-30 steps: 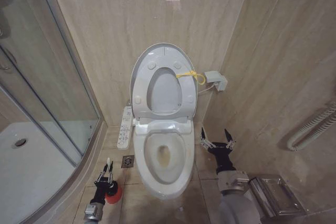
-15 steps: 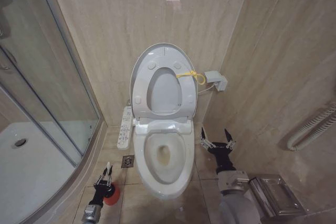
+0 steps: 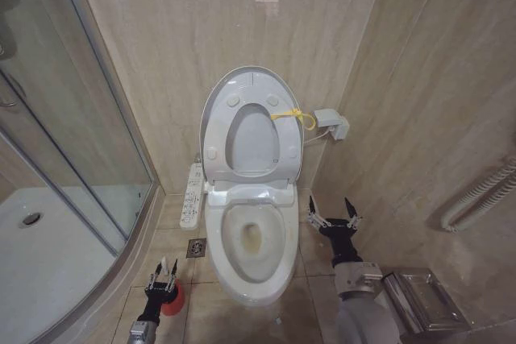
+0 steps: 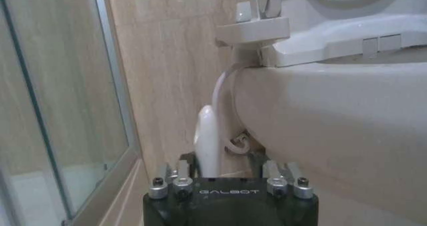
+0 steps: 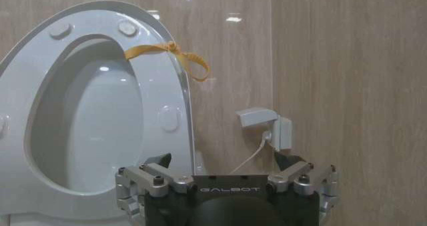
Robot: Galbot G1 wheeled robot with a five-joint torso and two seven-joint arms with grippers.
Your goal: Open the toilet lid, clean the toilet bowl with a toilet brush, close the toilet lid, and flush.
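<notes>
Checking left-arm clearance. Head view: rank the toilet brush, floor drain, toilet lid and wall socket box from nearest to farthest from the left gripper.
From the left gripper, low beside the bowl's left:
1. toilet brush, right at the gripper, its red holder on the floor.
2. floor drain, just ahead.
3. toilet lid, raised against the back wall.
4. wall socket box, beyond the lid, on the right.

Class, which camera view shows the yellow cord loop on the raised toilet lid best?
The right wrist view: the yellow cord loop appears close, knotted at the toilet lid's edge. The head view shows it small and distant.
</notes>
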